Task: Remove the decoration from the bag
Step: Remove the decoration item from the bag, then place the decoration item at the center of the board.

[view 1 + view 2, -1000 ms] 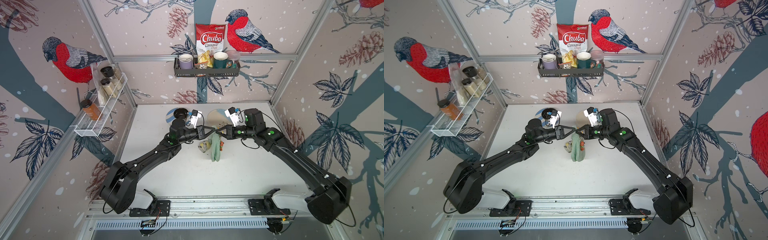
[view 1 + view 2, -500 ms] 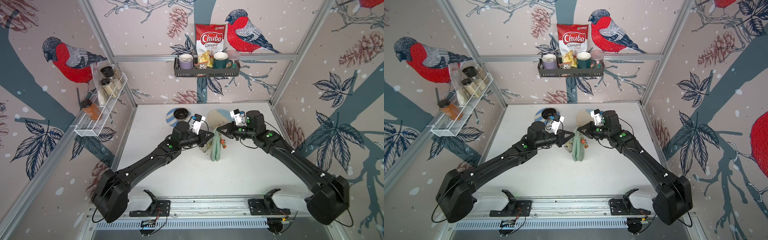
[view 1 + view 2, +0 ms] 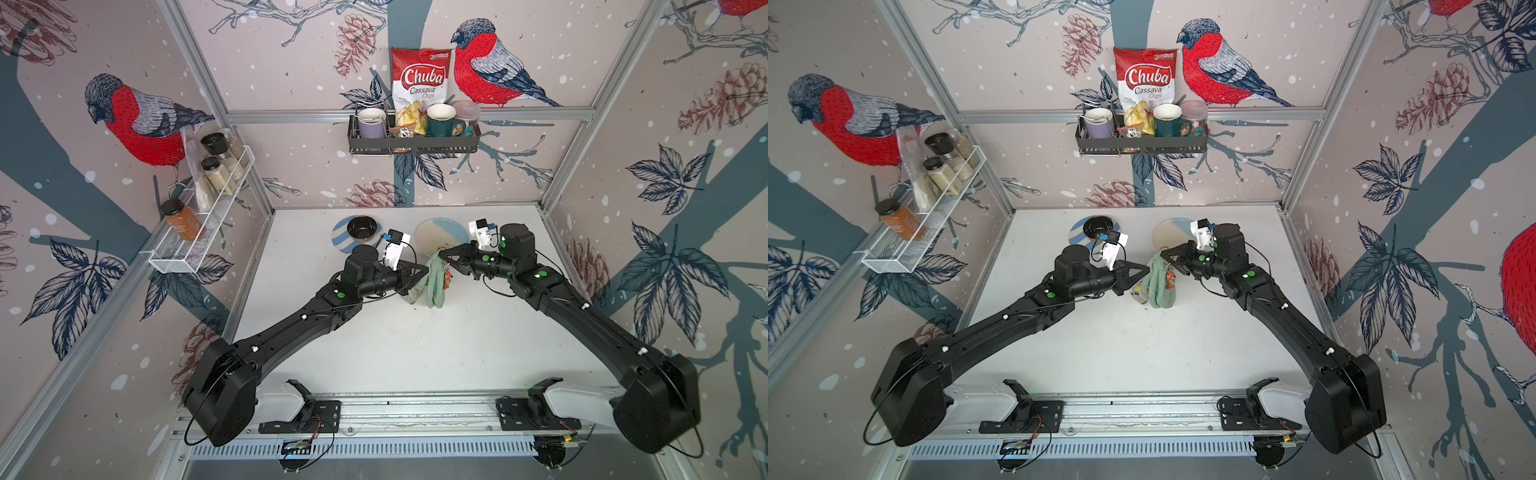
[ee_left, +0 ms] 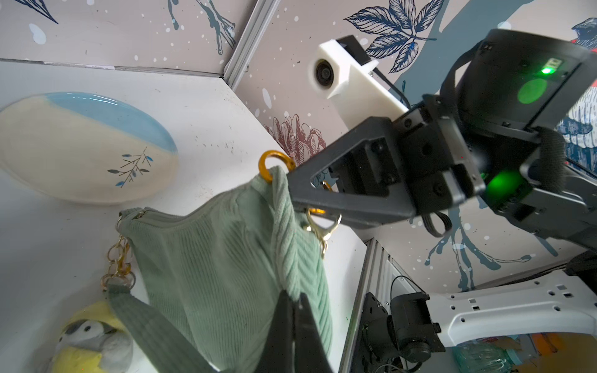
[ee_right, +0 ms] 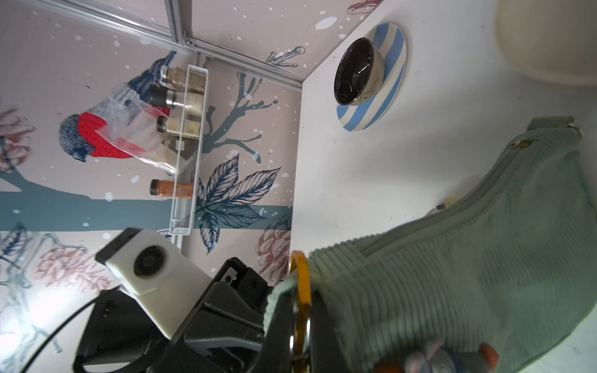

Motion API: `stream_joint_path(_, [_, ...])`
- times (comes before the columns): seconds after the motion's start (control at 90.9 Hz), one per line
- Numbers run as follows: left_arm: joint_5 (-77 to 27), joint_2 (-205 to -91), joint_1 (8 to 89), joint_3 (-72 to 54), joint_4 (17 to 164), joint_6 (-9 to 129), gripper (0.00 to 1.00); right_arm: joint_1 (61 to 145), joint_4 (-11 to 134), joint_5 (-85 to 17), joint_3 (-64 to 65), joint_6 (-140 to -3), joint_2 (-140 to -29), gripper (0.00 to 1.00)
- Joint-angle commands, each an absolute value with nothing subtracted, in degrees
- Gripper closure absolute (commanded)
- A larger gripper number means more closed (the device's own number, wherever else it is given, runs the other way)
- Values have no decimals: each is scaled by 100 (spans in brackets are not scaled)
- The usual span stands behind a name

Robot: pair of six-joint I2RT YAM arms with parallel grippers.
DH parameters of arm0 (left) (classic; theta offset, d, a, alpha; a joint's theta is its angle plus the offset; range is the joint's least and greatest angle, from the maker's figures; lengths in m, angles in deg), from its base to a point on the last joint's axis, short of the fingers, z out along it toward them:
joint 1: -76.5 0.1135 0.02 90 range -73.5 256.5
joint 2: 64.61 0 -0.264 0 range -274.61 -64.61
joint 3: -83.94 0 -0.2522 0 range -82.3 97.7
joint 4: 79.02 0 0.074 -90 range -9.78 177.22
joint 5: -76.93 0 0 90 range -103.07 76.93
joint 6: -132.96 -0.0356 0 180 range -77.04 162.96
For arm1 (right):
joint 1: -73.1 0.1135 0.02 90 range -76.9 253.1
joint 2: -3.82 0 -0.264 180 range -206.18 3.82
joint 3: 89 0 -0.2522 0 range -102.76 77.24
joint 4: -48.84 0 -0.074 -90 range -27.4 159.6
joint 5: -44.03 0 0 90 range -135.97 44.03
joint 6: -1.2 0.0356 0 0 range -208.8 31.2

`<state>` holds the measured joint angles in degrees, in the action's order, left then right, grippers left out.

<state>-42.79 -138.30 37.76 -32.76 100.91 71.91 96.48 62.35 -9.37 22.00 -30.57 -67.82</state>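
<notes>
The bag (image 3: 435, 282) hangs upright over the table (image 3: 415, 345). It is held by its top corner, where the right gripper (image 3: 441, 257) is clamped on the fabric loop at the amber ring (image 4: 274, 164). The left gripper (image 3: 425, 271) is closed, its tips against the bag's side lower than the right fingertips. Whether it pinches fabric is unclear. A small orange decoration (image 4: 92, 339) dangles on a gold chain just below the right fingers.
</notes>
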Motion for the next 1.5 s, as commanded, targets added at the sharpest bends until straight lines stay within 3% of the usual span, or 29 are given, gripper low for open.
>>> stream_joint_path(0.0, [-4311, -13583, 3926, -3402, 9169, 6818, 100, 9247, 4727, -382, 2230, -2669, -6772, 100])
stream_joint_path(0.066, [-4267, -13409, 4176, -3472, 8847, 6795, 100, 9178, 6119, 109, 1779, -3994, -6953, 100])
stream_joint_path(0.132, [-4324, -13205, 4362, -3517, 8691, 6854, 100, 9346, 7860, -86, 1177, -5577, -7026, 100])
stream_joint_path(0.209, [-4511, -13078, 4400, -3510, 8679, 6931, 100, 9528, 8775, -227, 866, -6258, -7100, 100])
stream_joint_path(0.341, [-4858, -12974, 4388, -3585, 9127, 7395, 100, 9577, 8427, -557, 1065, -5936, -7105, 100])
stream_joint_path(0.66, [-4667, -13206, 4015, -3233, 8995, 7199, 100, 9402, 9121, -3475, 1842, -5766, -7275, 100])
stream_joint_path(0.814, [-4465, -14300, 3330, -2313, 8622, 6738, 100, 9104, 8976, -3978, 2456, -5616, -7478, 100])
stream_joint_path(1.199, [-4015, -17481, 2834, -21, 8363, 6811, 99, 8781, 8820, -5018, 2786, -5725, -7833, 80])
stream_joint_path(1.298, [-3908, -17907, 2839, 235, 8348, 6904, 92, 8778, 8868, -5239, 2676, -5833, -7950, 74])
stream_joint_path(1.485, [-3750, -17650, 2984, 421, 8118, 6784, 53, 8767, 9054, -5814, 2536, -5929, -7834, 52])
